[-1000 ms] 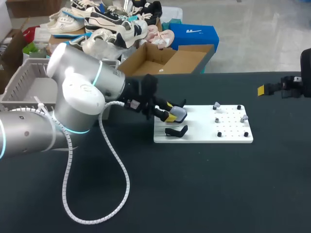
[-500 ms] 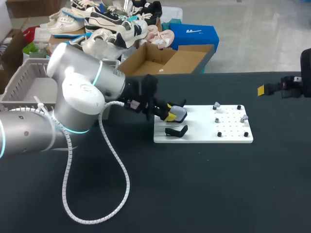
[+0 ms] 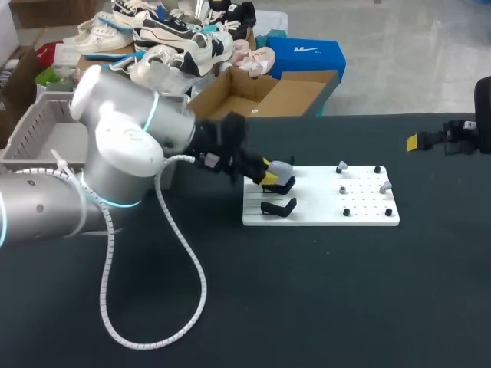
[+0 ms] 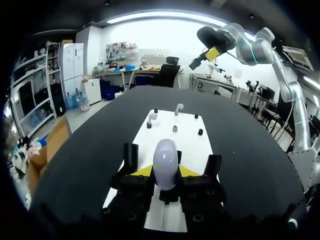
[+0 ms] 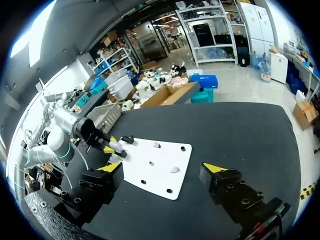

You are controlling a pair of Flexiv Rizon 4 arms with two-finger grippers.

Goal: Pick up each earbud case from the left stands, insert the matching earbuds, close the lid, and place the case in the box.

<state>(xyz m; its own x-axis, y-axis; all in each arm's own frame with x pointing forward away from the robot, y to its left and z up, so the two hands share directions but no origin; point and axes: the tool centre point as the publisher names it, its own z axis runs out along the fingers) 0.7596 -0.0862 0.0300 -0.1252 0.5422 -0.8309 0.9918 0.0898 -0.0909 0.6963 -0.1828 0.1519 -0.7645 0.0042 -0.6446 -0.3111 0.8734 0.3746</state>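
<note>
Since a second ago the left gripper (image 3: pixel 270 179) has drawn back and up a little toward its own arm, and the earbud case (image 3: pixel 281 168) has come with it. The case now sits slightly higher over the middle black stand (image 3: pixel 285 185) than it did, so by my judgement it is being lifted off its seat, and the pick-up step is nearly done. The left wrist view shows the jaws only narrowly apart, clamped on the case from both sides, with a yellow fingertip (image 4: pixel 141 171) against each flank of the pale rounded shell. The near stand (image 3: pixel 278 207) on the white board (image 3: pixel 360 217) holds nothing. The small grey earbuds (image 3: pixel 341 165) remain on their pegs at the board's other end, well apart from the case, so inserting them, closing the lid and boxing are all not yet done. The right gripper (image 5: pixel 162 172) hangs out beyond the board's far end with its jaws wide apart, holding and touching nothing.
</note>
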